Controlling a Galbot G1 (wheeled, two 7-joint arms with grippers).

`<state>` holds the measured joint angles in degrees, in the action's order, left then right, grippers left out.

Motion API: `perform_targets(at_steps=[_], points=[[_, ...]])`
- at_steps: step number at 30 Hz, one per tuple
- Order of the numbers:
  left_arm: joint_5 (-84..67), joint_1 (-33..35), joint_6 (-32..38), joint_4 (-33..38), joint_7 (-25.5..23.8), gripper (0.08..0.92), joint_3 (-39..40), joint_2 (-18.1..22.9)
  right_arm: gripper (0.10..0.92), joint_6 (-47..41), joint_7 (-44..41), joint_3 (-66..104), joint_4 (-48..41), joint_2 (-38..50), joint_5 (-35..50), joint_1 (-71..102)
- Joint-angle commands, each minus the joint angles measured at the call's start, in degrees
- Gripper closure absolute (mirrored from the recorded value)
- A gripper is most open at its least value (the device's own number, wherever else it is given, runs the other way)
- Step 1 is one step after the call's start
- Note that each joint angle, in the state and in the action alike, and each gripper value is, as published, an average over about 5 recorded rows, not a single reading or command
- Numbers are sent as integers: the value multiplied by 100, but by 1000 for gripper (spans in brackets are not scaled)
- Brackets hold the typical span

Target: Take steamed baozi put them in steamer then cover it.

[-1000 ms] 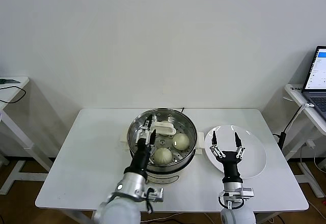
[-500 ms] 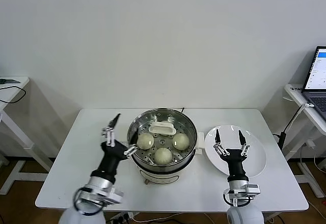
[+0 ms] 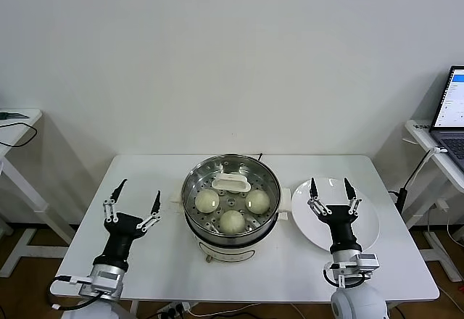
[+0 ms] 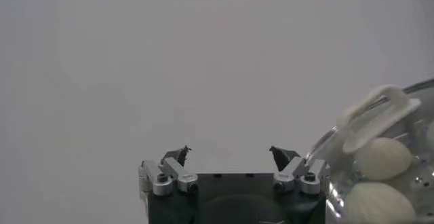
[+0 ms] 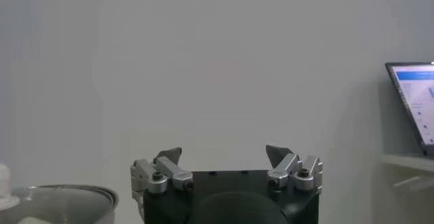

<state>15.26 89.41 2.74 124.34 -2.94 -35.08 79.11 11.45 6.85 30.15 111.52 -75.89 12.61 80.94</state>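
Left hand (image 3: 132,204) now withdrawn from over steamer (image 3: 230,203) toward left bench (image 3: 130,181) edge, spread wide, empty; 3 baozi (image 3: 232,221) inside, lid on; right hand (image 3: 330,198) likewise.

We're facing a plain white wall (image 3: 232,58), evenly lit, no windows in view. In the middle stands a white table (image 3: 145,261) with rounded corners, pushed close to the wall. At the left edge we see part of a second white desk (image 3: 16,127) with a black cable (image 3: 20,139) hanging over it and white metal legs (image 3: 25,243) below. At the right edge there's another white desk (image 3: 438,156) carrying an open laptop (image 3: 451,112), screen lit; a cable (image 3: 413,177) runs down beside it toward a wall socket (image 3: 441,205). The floor (image 3: 14,290) is brown wood, visible in both lower corners.
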Motion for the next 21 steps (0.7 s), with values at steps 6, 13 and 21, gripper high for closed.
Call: perform_targets(at_steps=[6,13,21], points=[[-807,259,435,-193,-72,177,-482,208,203,-264,-51,51,266,5,-68,63],[-802,285,428,-153,-74,177,-465,206,203,-312,-38,39,284,10,-114,68],[-799,311,411,-108,-82,177,-458,196,203,-403,-9,51,326,31,-171,79]])
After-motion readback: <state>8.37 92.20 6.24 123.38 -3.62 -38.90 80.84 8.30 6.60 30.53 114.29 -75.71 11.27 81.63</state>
